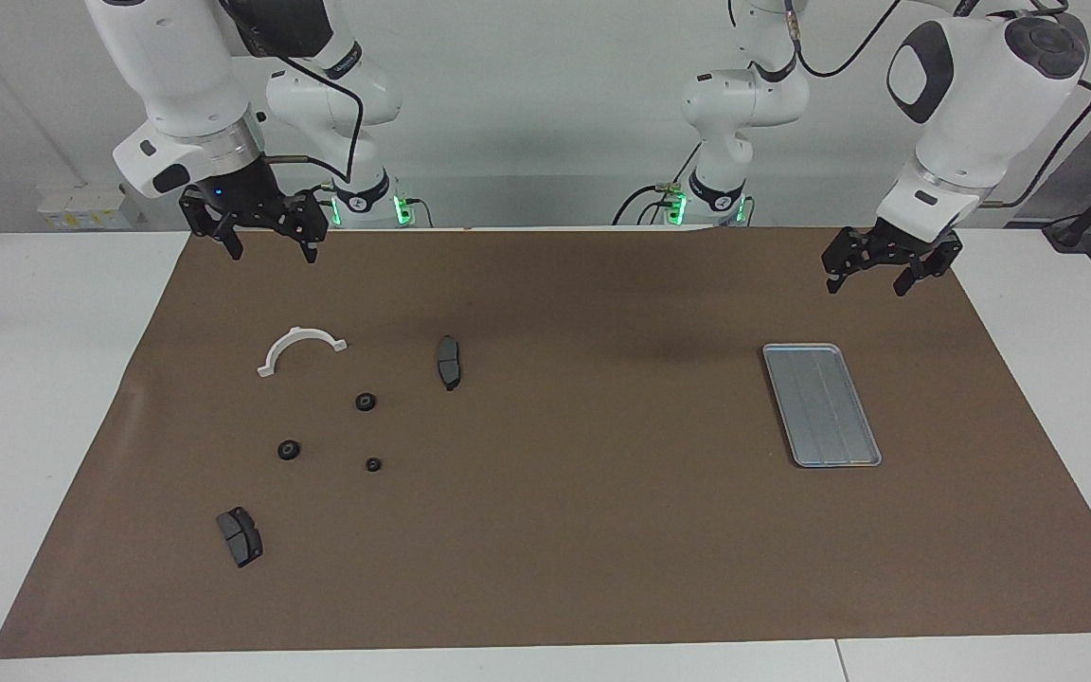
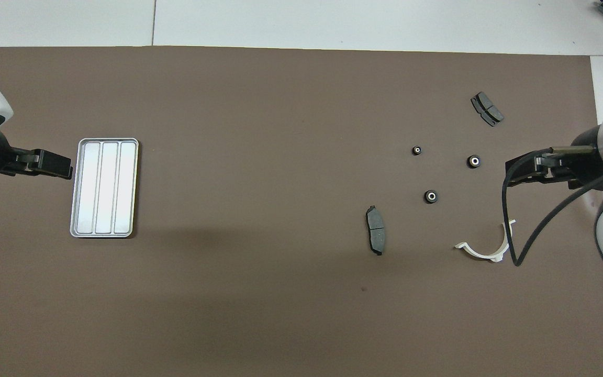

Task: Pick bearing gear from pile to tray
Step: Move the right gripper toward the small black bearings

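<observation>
Hovering apart and empty, fingers spread: right gripper [image 1: 267,239] above mat near white half-ring bracket [image 1: 300,347], left gripper [image 1: 879,268] near flat silver-grey metal tray [image 1: 821,404]; three tiny black gears [image 1: 366,402] untouched.

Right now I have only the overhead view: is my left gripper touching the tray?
Observer: No. The left gripper hangs in the air, not touching the tray.
Operator: Is the right one down at the gears?
Observer: No. The right gripper is also raised, well above the mat and short of the closest gear.
Operator: Are the fingers open?
Observer: Yes, both grippers are open and hold nothing.
</observation>
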Controlling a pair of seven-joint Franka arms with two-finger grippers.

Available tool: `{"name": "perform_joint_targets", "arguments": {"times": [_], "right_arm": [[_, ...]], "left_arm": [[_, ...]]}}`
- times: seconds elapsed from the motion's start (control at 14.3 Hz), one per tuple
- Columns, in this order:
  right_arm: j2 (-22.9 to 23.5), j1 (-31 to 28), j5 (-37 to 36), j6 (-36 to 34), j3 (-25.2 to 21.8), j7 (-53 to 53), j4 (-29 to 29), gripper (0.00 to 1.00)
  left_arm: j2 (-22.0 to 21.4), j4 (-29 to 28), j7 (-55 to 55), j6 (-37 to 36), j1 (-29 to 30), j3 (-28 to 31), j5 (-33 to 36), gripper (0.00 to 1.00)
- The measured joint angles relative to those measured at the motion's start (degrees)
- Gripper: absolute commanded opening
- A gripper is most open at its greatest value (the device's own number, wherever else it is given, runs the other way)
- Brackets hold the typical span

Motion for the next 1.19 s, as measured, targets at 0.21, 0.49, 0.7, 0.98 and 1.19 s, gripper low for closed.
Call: {"name": "perform_joint_targets", "arguments": {"times": [0.21,0.49,0.7,0.98,1.19], "right_arm": [[0.0,0.0,0.0,0.0,0.0,0.0,0.0,1.0],[0.0,0.0,0.0,0.0,0.0,0.0,0.0,1.0],[0.0,0.0,0.0,0.4,-0.1,0.0,-0.2,1.0],[-1.4,0.0,0.0,7.9,-0.1,0.0,-6.1,1.0],[-2.9,0.0,0.1,14.7,-0.1,0.0,-13.4,1.0]], "left_arm": [[0.0,0.0,0.0,0.0,0.0,0.0,0.0,1.0],[0.0,0.0,0.0,0.0,0.0,0.0,0.0,1.0],[0.0,0.0,0.0,0.0,0.0,0.0,0.0,1.0],[0.0,0.0,0.0,0.0,0.0,0.0,0.0,1.0],[0.0,0.0,0.0,0.0,0.0,0.0,0.0,1.0]]}}
